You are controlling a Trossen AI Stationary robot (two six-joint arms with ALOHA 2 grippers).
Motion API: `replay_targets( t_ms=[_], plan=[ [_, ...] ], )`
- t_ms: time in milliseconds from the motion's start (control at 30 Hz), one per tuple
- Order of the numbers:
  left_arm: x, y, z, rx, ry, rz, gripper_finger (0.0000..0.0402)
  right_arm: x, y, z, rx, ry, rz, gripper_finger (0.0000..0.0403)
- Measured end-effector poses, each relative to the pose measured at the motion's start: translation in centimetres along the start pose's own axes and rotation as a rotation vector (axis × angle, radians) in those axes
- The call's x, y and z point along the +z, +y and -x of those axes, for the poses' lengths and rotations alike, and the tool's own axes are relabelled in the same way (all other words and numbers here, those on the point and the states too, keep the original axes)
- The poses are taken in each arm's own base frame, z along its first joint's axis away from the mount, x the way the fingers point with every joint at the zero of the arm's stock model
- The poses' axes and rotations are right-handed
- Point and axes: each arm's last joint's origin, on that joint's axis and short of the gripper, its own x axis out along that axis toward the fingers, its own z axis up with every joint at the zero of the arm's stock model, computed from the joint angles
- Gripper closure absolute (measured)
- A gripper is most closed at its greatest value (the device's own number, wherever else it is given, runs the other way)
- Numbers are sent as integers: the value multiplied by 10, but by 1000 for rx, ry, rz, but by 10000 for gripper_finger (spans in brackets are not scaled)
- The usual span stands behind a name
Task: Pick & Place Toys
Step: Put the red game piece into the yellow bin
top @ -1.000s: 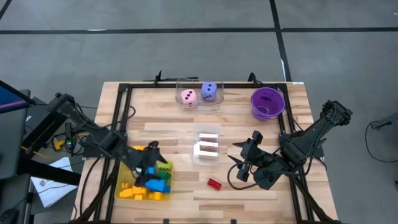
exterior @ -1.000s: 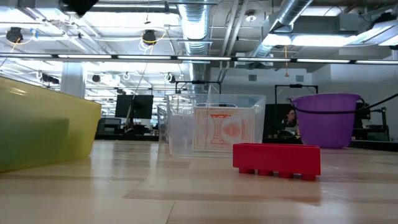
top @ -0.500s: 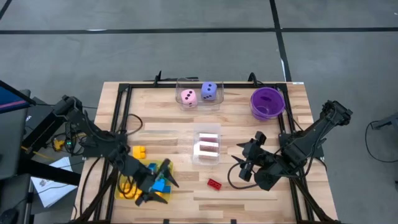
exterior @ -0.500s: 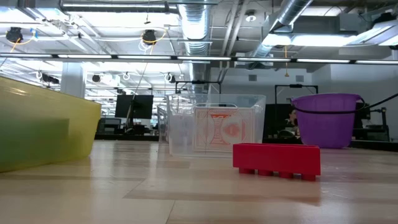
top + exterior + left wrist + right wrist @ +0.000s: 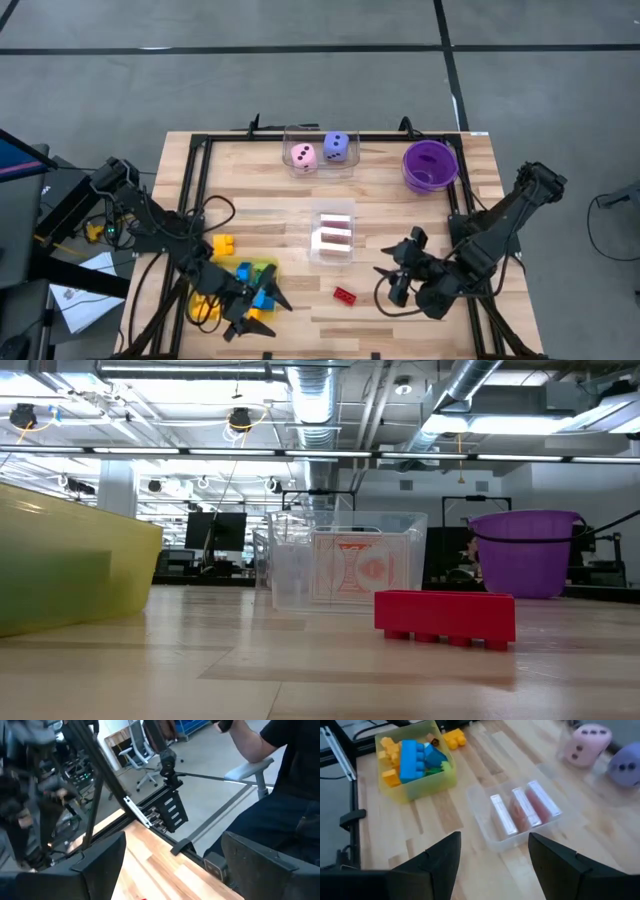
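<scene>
Plainly, most toys sit sorted: bricks (image 5: 245,285) in the yellow tray (image 5: 418,787), cards (image 5: 335,236) and dice (image 5: 304,156) in clear boxes. We hang our left gripper (image 5: 258,315), spread wide and empty, over the tray's near edge. Our right gripper (image 5: 397,272), part open and empty, waits right of the stray red brick (image 5: 346,295), likely next.

The card box (image 5: 334,237) sits mid-surface (image 5: 400,215). Behind it, at the far edge, a box (image 5: 320,152) holds two dice (image 5: 303,156) side by side; the bowl (image 5: 430,165) stands to that box's right. A lone brick (image 5: 346,295) lies on the surface in front of the card box. To the card box's left sits the tray (image 5: 266,265) holding bricks (image 5: 415,757), with one brick (image 5: 223,243) just outside the tray's far side.
</scene>
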Motion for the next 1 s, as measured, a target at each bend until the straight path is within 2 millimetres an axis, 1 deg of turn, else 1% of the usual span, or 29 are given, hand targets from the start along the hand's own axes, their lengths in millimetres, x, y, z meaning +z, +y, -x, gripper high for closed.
replay_targets(
  t_ms=[133, 267, 367, 433, 533, 600, 700, 733, 800, 900, 1000],
  plan=[
    [1, 2, 0, 12, -15, -56, 79, -8, -1, -11, 10, 6, -46, 178],
    [5, 4, 0, 34, -53, -176, 79, -13, 4, -20, 72, -10, -120, 178],
    [9, 7, 0, 87, -80, -249, 79, -19, 7, -25, 120, -9, -159, 178],
    [12, 10, 1, 141, -89, -280, 79, -23, 13, -30, 142, -23, -177, 178],
    [13, 16, 1, 221, -77, -319, 79, -35, 22, -38, 141, -13, -147, 178],
    [13, 21, 1, 278, -58, -337, 79, -41, 31, -45, 150, -13, -149, 178],
    [13, 29, 1, 368, -28, -358, 79, -56, 41, -57, 140, 14, -114, 178],
    [12, 32, 1, 397, -11, -363, 79, -58, 45, -61, 134, 20, -109, 178],
    [10, 38, 2, 454, 27, -360, 79, -61, 50, -65, 127, 27, -100, 178],
    [10, 46, 6, 525, 75, -363, 79, -59, 58, -71, 117, 24, -92, 178],
    [8, 51, 10, 569, 136, -362, 79, -60, 66, -77, 104, 9, -43, 178]
  ],
)
